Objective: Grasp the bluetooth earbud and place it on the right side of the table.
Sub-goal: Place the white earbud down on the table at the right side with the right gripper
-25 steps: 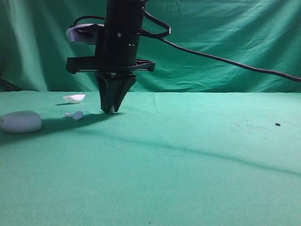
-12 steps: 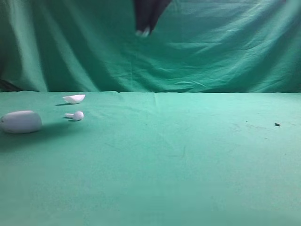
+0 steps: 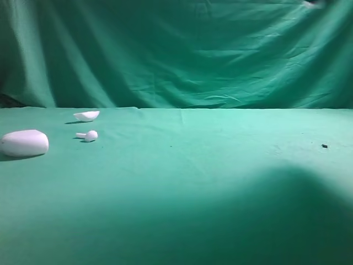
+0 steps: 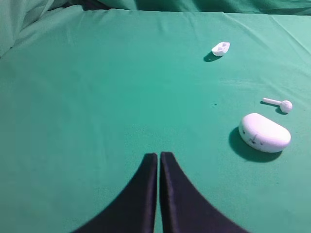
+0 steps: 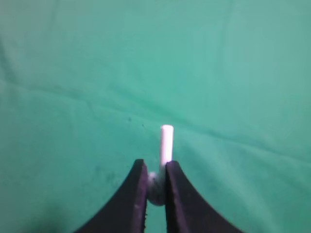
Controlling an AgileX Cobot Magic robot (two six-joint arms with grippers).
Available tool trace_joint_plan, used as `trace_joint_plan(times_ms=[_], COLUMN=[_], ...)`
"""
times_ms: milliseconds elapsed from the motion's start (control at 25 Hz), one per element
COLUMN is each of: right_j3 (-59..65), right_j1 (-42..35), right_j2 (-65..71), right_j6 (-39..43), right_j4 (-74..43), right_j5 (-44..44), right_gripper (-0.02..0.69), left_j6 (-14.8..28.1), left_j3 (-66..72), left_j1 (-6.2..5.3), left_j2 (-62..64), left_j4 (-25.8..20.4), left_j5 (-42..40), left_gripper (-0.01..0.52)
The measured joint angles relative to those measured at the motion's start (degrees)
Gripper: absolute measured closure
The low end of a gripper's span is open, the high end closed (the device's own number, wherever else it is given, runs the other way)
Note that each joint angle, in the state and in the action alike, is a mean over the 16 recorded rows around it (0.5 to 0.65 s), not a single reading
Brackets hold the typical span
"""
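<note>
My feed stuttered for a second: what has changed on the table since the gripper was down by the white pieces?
The right gripper has lifted off the table and out of the high view, carrying a white earbud, stem pointing out. The case, the other earbud and the white shell piece lie where they were. The left gripper is shut, holding nothing.

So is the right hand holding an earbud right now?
Yes, the right hand is clamped on a white earbud, its stem sticking out past the fingertips.

Left gripper (image 4: pixel 159 158) jaws together above the bench (image 4: pixel 97 97). At right: white case (image 4: pixel 265 133), a long-stemmed earbud (image 4: pixel 281 104) just behind, white shell piece (image 4: pixel 220 48) farther back.
</note>
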Motion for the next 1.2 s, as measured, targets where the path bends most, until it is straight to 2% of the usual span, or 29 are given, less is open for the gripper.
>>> trace_joint_plan(times_ms=[360,560,760,920,1200], right_j3=[28.4,35.48,37.54,37.64,37.03], right_j1=[-6.82,-7.65,-7.68,-7.68,-7.68], right_j2=[-5.89,-3.74,-1.06,0.23,0.67], right_j6=[2.03,2.31,2.31,2.31,2.31], right_j4=[-0.44,-0.5,-0.5,-0.5,-0.3], right_j5=[-17.35,-25.98,-31.19,-33.13,-33.02], right_gripper=[0.577,0.577,0.565,0.513,0.359], left_j6=[0.0,0.0,0.0,0.0,0.0], left_j3=[0.0,0.0,0.0,0.0,0.0], left_j1=[0.0,0.0,0.0,0.0,0.0], left_j2=[0.0,0.0,0.0,0.0,0.0], left_j4=[0.0,0.0,0.0,0.0,0.0], left_j5=[0.0,0.0,0.0,0.0,0.0], left_gripper=[0.514,0.514,0.514,0.514,0.514])
